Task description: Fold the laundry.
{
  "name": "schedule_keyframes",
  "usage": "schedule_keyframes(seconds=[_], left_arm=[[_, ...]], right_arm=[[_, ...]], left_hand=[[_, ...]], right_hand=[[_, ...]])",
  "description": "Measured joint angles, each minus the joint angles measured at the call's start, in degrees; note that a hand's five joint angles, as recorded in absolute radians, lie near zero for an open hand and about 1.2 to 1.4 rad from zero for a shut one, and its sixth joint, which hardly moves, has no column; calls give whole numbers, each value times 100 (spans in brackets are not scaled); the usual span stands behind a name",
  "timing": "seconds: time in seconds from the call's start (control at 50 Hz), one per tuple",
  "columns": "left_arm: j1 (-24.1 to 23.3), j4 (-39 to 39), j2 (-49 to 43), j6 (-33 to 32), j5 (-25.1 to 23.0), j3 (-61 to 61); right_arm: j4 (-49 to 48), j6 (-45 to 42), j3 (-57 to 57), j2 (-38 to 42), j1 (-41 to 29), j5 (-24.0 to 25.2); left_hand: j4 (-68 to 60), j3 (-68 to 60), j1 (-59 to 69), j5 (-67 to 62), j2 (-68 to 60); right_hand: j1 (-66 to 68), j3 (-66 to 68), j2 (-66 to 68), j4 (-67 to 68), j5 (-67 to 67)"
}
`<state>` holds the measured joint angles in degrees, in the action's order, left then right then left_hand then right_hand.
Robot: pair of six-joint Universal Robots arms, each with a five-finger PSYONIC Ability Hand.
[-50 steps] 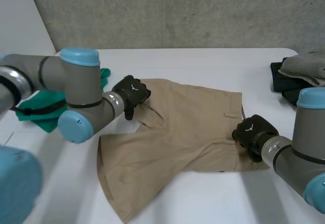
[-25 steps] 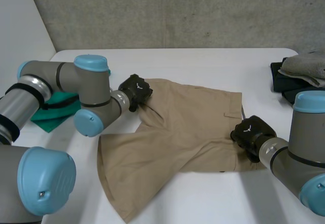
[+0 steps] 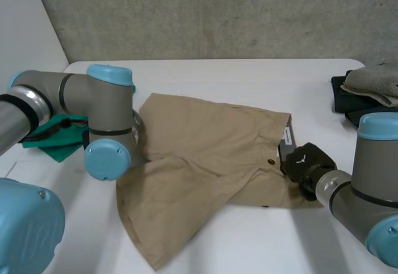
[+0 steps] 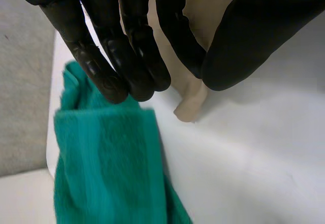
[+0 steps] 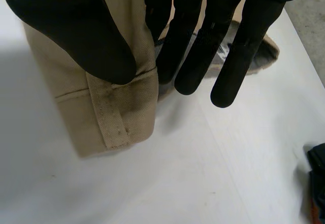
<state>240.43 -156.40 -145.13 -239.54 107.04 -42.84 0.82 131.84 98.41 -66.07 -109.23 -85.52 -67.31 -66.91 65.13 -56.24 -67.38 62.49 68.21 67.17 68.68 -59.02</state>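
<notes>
White table [image 3: 249, 75] with tan shorts [image 3: 199, 156], green towel [image 3: 57, 148], grey-and-dark clothes pile [image 3: 368, 91]

The shorts [image 3: 205, 162] lie across the middle of the table [image 3: 249, 75]. To their left, near the table's left edge, lies a folded cloth [image 3: 53, 145]. A pile of clothes [image 3: 368, 91] sits at the far right edge, well apart from the shorts. The left hand [image 4: 124, 46] is at the shorts' left edge, just beside the folded cloth, and the right hand [image 3: 303, 161] is at their right end. Each hand has the fabric between its thumb and fingers.
</notes>
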Motion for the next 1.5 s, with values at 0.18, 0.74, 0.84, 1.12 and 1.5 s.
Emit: schedule_keyframes(seconds=[0.18, 0.74, 0.84, 1.12, 1.5], left_arm=[[-8, -348, 141, 216, -227, -219], [466, -27, 1109, 2445, -1341, -808], [333, -14, 2318, 3147, -1476, -1794], [-625, -115, 4375, 4059, -1502, -4881], [-1781, -1448, 3950, 3952, -700, -6154]], right_arm=[[-1, 8, 56, -52, -115, -54], [-186, 407, -30, -125, -33, 73], [-180, 971, -164, -126, -1, 191], [-187, 2607, -678, 158, -79, 323], [-106, 3460, -1347, 781, -110, 21]], left_hand=[[4879, 4788, -4602, 4787, 4852], [3403, 3343, -3169, 3300, 3410], [4233, 4140, -3964, 4125, 4185], [4302, 4192, -4000, 4212, 4266], [4301, 4192, -4001, 4208, 4266]], right_hand=[[0, 0, 0, 0, -1], [0, 0, 0, 0, -1], [0, 0, 0, 0, -1], [0, 0, 0, 0, -1], [0, 0, 0, 0, -1]])
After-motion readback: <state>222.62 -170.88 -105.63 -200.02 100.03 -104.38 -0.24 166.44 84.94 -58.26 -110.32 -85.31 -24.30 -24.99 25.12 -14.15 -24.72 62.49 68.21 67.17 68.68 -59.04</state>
